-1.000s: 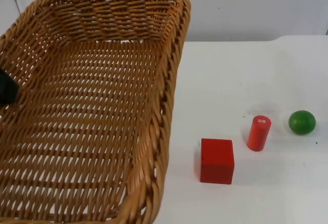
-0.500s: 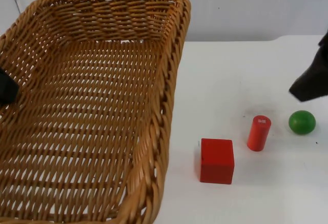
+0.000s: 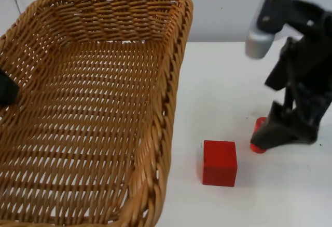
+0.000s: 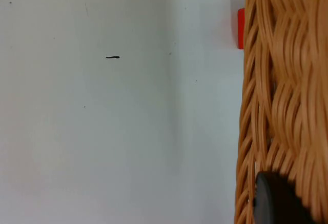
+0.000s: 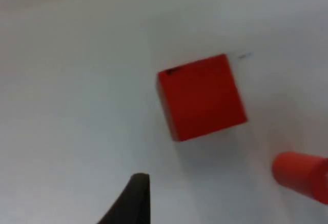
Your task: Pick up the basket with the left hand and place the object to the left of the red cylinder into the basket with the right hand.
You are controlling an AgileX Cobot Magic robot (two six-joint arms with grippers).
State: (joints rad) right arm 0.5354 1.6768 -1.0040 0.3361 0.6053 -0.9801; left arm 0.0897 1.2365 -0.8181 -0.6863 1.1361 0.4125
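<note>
Basket (image 3: pixel 93 112) gripped at its left rim by left claw (image 4: pixel 279 203), lifted. Red cube (image 3: pixel 219 162) on worktop (image 3: pixel 218 81), left of red cylinder (image 3: pixel 258 133), ungrasped. Right claw (image 3: pixel 282 133) above cylinder; open. Pick and drop outstanding.

Right arm (image 3: pixel 301 66): black links of blocky, angular section, matte finish; one rounded light-grey housing (image 3: pixel 258 40) with two pale round fastener spots on the black bracket above it.
Right gripper (image 3: pixel 275 136): black, wedge-shaped body; on the right wrist view a dark tapering tip with a slightly glossy edge.
Left gripper (image 4: pixel 274 206): black, smooth, rounded end; on the top view a plain black block.
</note>
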